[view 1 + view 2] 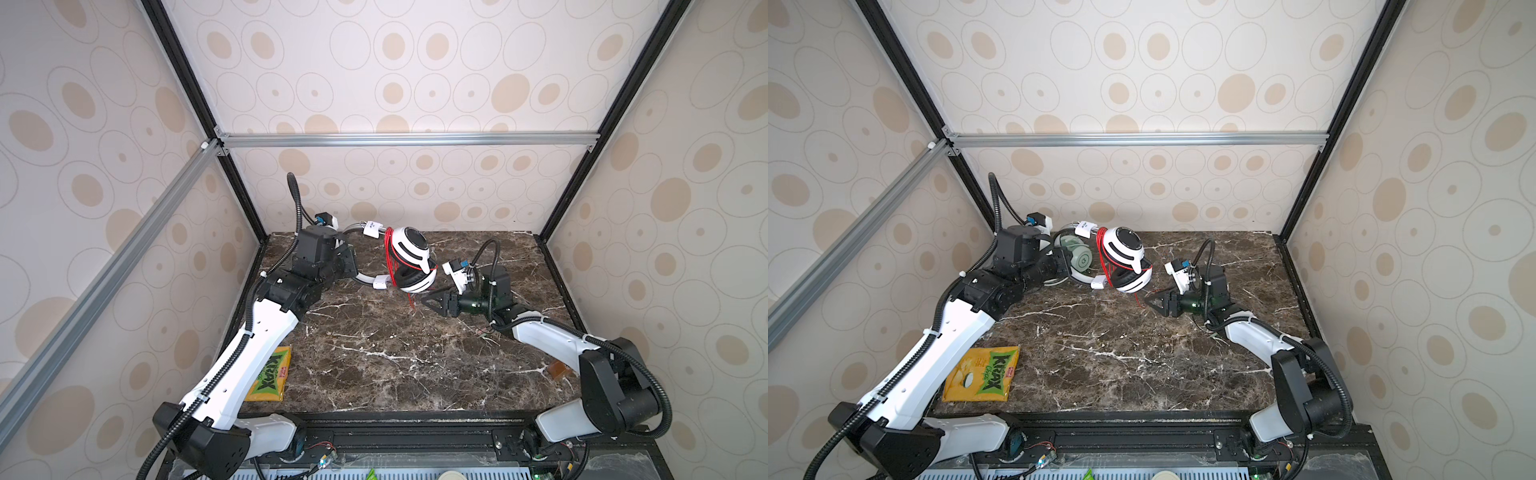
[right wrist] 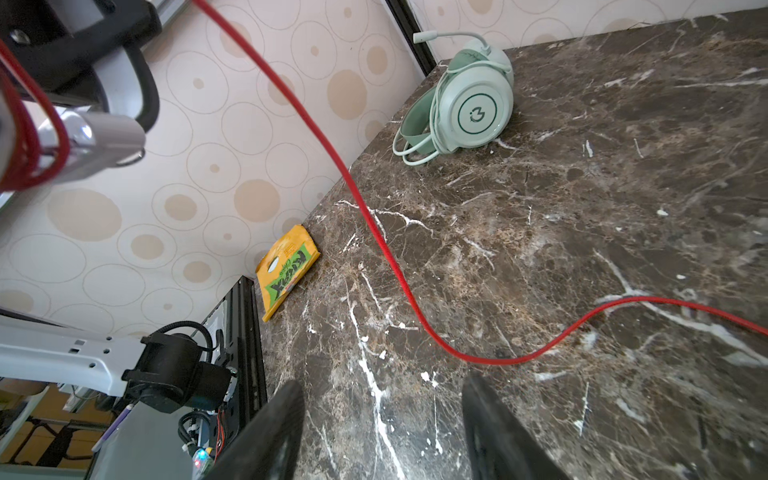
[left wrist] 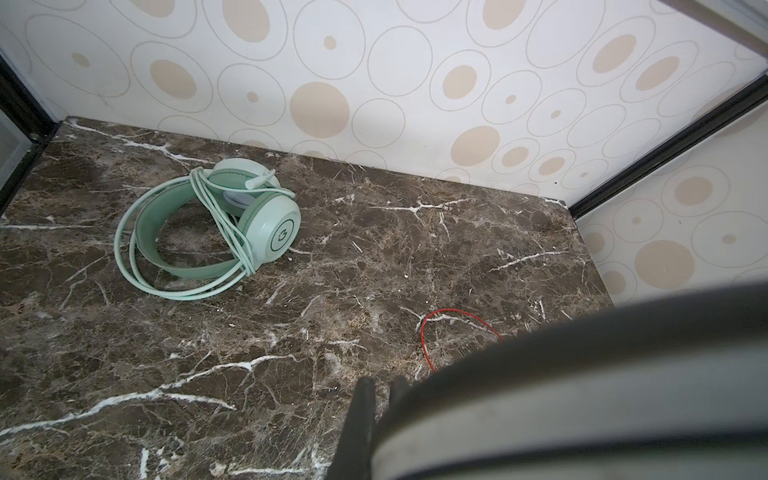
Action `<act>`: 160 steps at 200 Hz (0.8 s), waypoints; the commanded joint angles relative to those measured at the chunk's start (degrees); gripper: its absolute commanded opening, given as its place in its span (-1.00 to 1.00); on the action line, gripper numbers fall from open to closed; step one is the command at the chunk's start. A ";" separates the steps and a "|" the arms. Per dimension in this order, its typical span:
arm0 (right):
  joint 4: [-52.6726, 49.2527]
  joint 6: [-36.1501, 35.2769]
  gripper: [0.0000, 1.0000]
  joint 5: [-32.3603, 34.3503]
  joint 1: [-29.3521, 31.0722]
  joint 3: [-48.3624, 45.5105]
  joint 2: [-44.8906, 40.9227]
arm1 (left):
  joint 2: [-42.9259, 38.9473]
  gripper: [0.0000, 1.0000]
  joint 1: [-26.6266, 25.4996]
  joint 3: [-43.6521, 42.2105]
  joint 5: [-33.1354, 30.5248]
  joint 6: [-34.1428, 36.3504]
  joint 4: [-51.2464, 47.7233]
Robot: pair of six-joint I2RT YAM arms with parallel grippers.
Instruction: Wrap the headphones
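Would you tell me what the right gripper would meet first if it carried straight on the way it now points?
Most likely the loose red cord lying across the table just ahead of the right gripper; depth is unclear.

Mint headphones (image 3: 272,232) lie cord-wrapped on the marble table (image 3: 374,270) — red cord (image 3: 422,337) nearby.

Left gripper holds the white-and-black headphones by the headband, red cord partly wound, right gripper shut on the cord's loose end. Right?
No: the right gripper is open and empty. The right wrist view shows its fingers apart, with the red cord lying loose on the marble tabletop beyond them. The rest stands.
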 commanded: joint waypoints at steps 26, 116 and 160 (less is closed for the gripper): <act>-1.64 -1.44 0.23 1.89 0.11 0.12 2.13 | 0.66 -1.00 0.66 6.11 2.69 -2.32 4.88; -2.14 -4.75 0.27 5.18 0.27 -3.16 -0.78 | -4.42 -1.00 0.44 7.67 11.49 -0.13 13.77; 0.04 -5.50 0.30 6.27 1.02 -4.42 -3.77 | -2.60 -1.00 0.38 12.34 11.72 2.14 15.82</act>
